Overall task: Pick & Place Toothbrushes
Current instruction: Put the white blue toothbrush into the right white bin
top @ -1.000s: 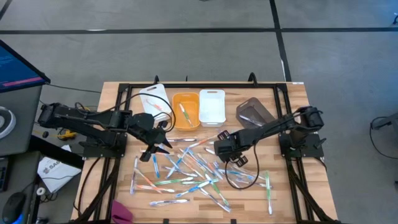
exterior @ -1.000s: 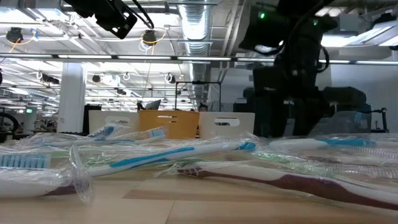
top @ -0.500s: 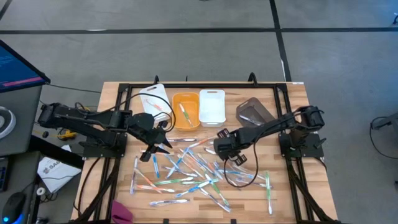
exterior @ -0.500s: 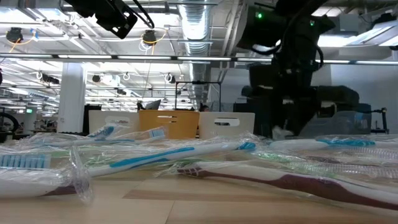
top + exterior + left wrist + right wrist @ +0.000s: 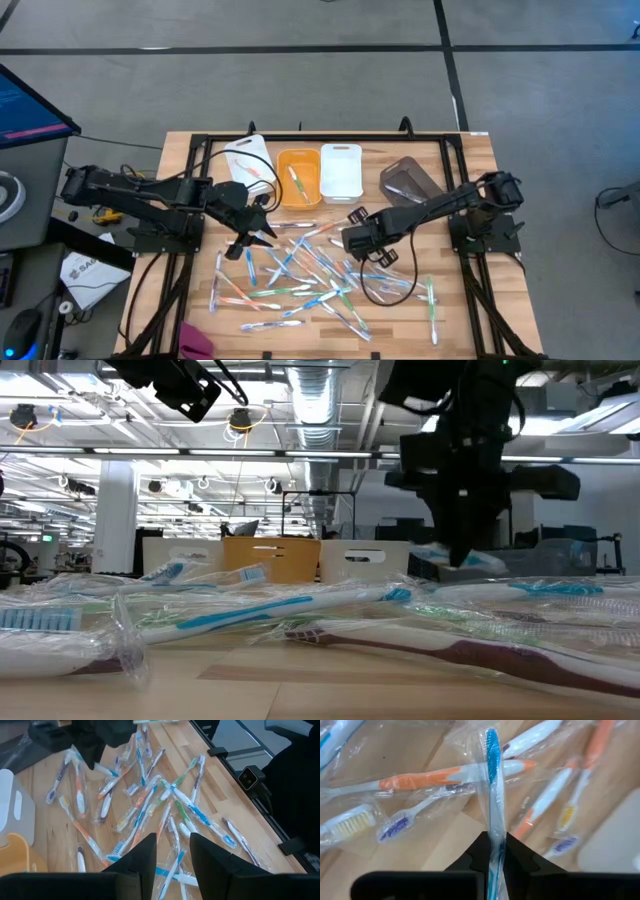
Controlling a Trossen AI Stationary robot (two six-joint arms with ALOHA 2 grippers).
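While the left hand (image 5: 262,233) is hanging part-open and idle over the pile's left edge, the right hand (image 5: 492,851) is now clenching a blue wrapped toothbrush (image 5: 491,795), having narrowed from a wider gap a moment ago, and is rising in the low view. Other toothbrushes (image 5: 300,275) are lying scattered on the surface (image 5: 460,300). Likely a carry comes next, toward the bins: orange bin (image 5: 298,177) and white bin (image 5: 341,172) are standing just beyond.
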